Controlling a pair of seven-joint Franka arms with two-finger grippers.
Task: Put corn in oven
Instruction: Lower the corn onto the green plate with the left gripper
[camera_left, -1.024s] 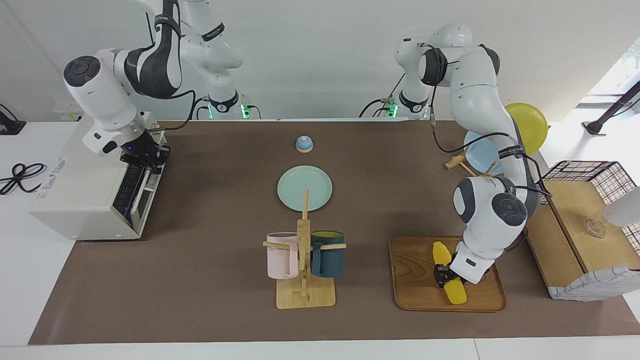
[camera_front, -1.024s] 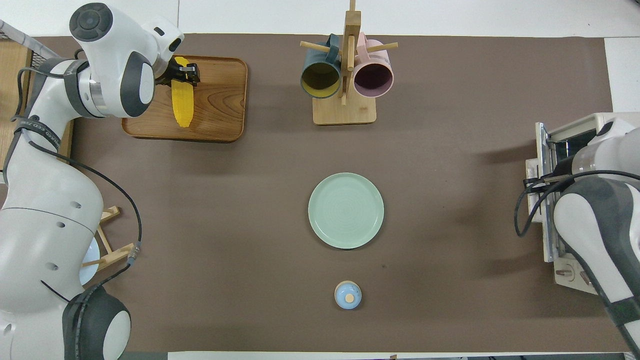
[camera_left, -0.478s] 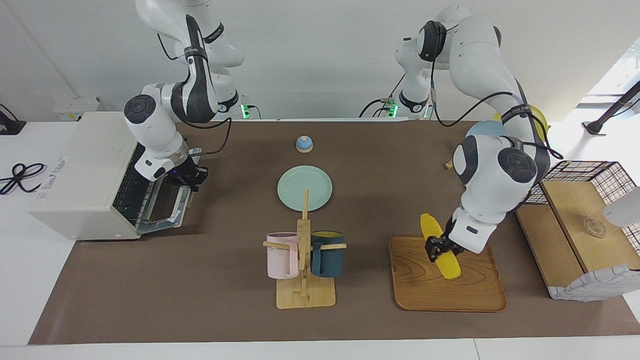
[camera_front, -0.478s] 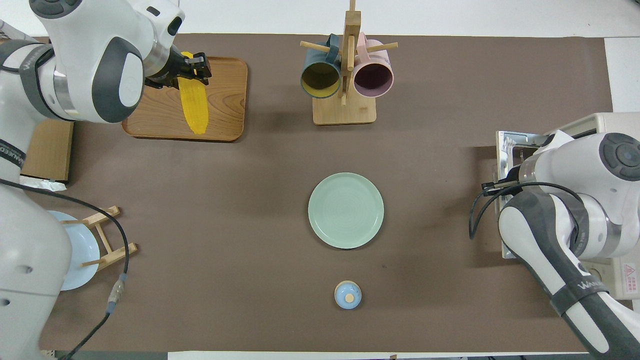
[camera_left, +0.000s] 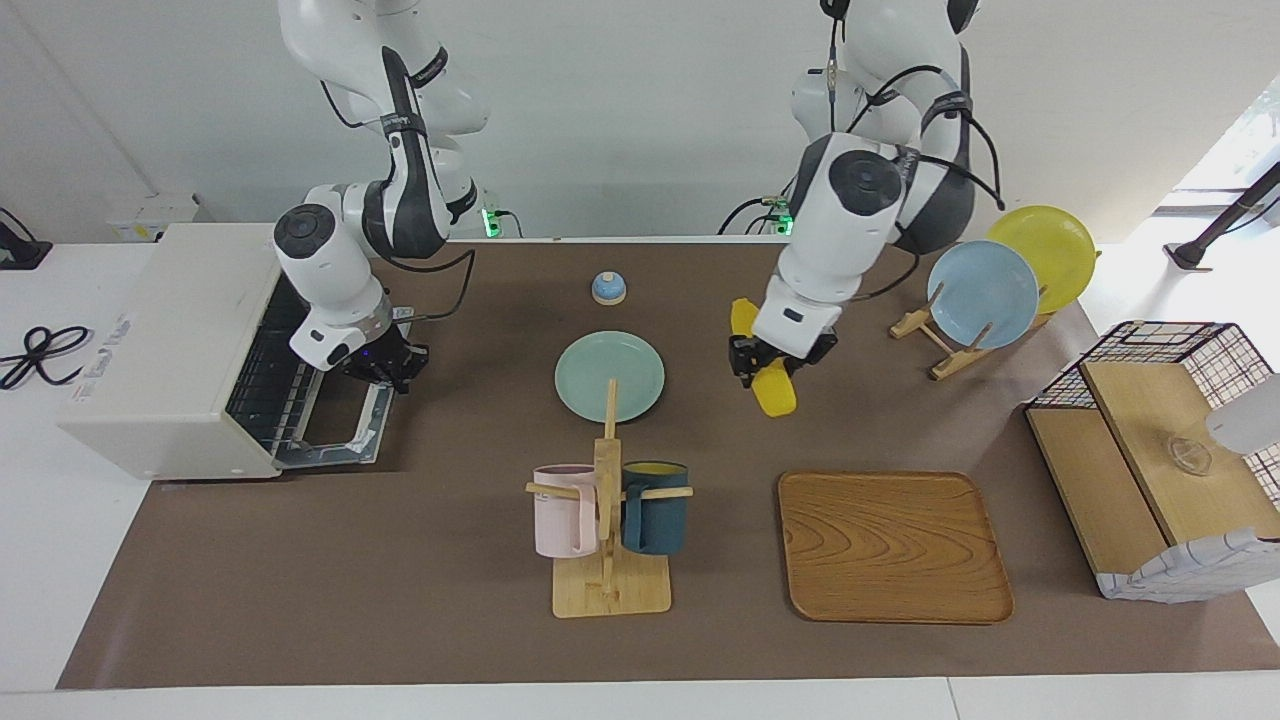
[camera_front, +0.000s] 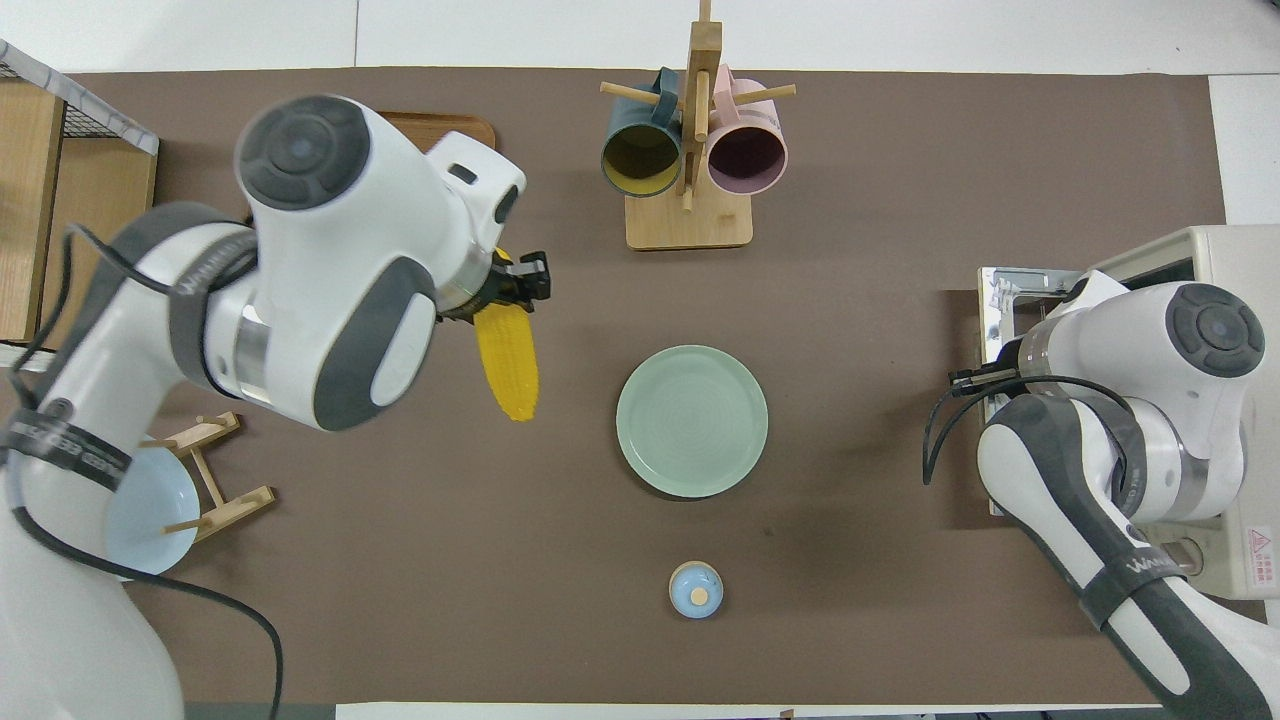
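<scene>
A: Where's the corn (camera_left: 762, 372)?

B: Up in the air, clamped in the left gripper (camera_left: 762, 364) with the fingers closed across its middle. It hangs tilted over bare mat, beside the green plate (camera_left: 609, 375) and toward the left arm's end of the table.

A: And the tray (camera_left: 893, 545)?

B: Bare wood, well apart from the corn and farther from the robots than the green plate is.

A: How does the oven (camera_left: 190, 345) look?

B: At the right arm's end, door (camera_left: 340, 432) swung down flat, wire rack showing inside. The right gripper (camera_left: 384, 368) sits at the door's outer edge, near the middle of it. Whether its fingers are parted or pinched on the handle I cannot tell.

A: What lies between the corn and the oven?

B: The green plate, flat on the mat, is the main thing. The mug stand (camera_left: 608, 540), with a pink mug (camera_left: 564, 510) and a dark blue mug (camera_left: 655, 508) hung on it, stands farther from the robots than the plate. A small blue bell-like knob (camera_left: 608, 288) sits nearer to the robots than the plate. The right arm itself is over the oven's mouth.

A: Anything else around?

B: A rack with a blue plate (camera_left: 982, 293) and a yellow plate (camera_left: 1050, 252) on edge, toward the left arm's end, and a wire-sided box (camera_left: 1160, 440) at the table's edge there.
</scene>
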